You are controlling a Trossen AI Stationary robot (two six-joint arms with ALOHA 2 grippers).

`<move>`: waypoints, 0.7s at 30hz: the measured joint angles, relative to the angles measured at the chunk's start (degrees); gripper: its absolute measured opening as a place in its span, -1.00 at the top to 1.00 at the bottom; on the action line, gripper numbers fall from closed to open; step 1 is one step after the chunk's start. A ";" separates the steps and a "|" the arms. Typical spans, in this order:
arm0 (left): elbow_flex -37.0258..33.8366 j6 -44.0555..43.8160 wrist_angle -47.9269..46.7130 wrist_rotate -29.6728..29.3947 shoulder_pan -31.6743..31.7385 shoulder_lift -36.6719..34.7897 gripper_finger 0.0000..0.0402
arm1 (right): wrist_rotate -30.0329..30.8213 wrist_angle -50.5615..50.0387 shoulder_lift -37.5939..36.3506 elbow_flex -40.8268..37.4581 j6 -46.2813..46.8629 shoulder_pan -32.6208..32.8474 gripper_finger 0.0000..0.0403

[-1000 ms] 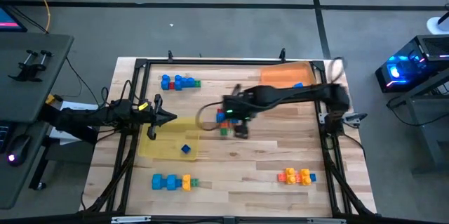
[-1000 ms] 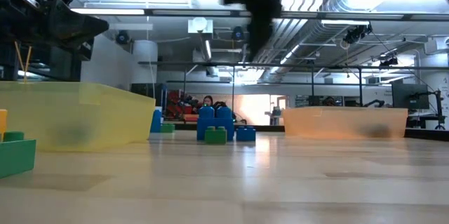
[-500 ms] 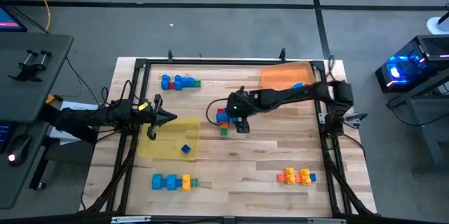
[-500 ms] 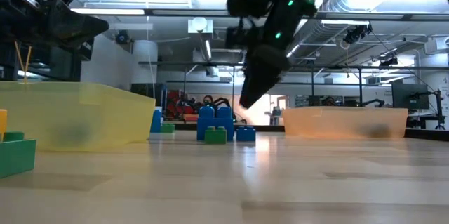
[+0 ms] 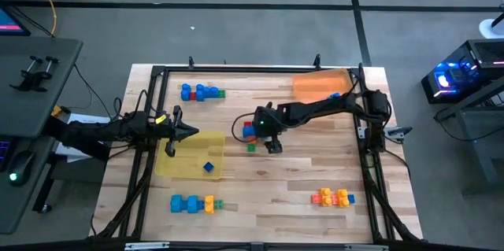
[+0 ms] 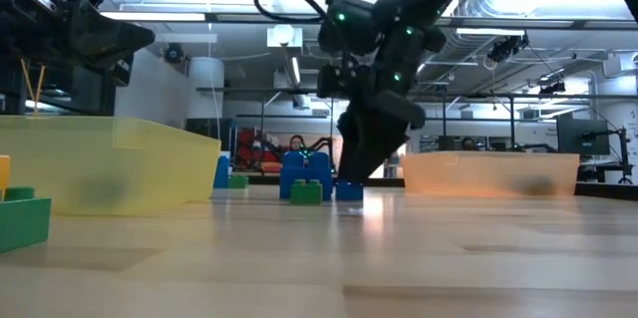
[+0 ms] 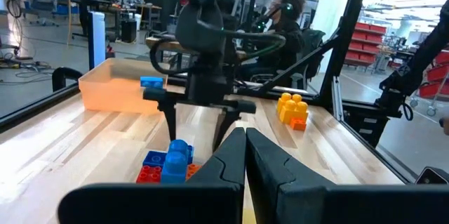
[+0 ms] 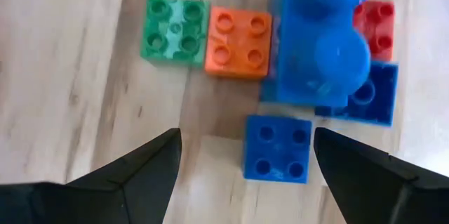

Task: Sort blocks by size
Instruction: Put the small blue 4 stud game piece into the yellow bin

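Bricks crowd the right wrist view, just under the right hand [image 8: 242,157]: a small blue cube [image 8: 277,148] lies nearest, between the wide-spread fingers [image 8: 144,168] and touched by neither, with an orange cube [image 8: 238,43] and a green cube [image 8: 174,29] beyond it and a tall blue brick [image 8: 321,41] beside a red one [image 8: 378,27]. Only this view separates the cluster piece by piece; from above it is a small coloured clump [image 5: 250,134] at mid-tabletop, half hidden under the right arm. The low view shows what the overhead cannot: the right hand [image 6: 361,163] is down close to the tabletop [image 6: 319,258], holding nothing. The left hand [image 5: 191,131] hangs with fingers pressed together, empty, over the yellow tray [image 5: 189,160], which holds one blue cube [image 5: 208,167]. Near the front edge lie a blue-yellow row [image 5: 191,203] and an orange-yellow group [image 5: 333,197]. Farther back sit a blue row [image 5: 201,92] and the orange tray [image 5: 319,84] with a blue brick [image 5: 335,95].
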 joint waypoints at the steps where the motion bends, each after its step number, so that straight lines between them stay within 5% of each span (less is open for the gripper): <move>1: 0.00 0.00 0.00 -0.02 0.00 0.00 1.00 | 0.62 0.40 0.00 -0.78 0.17 -0.02 -0.59; 14: 0.00 0.00 0.00 0.01 0.00 0.00 1.00 | 3.55 7.07 0.02 -4.31 3.01 0.00 -0.56; 21: 0.00 0.01 -0.01 -0.02 -0.02 0.00 1.00 | 5.17 6.69 0.76 -4.26 3.24 -0.27 -0.16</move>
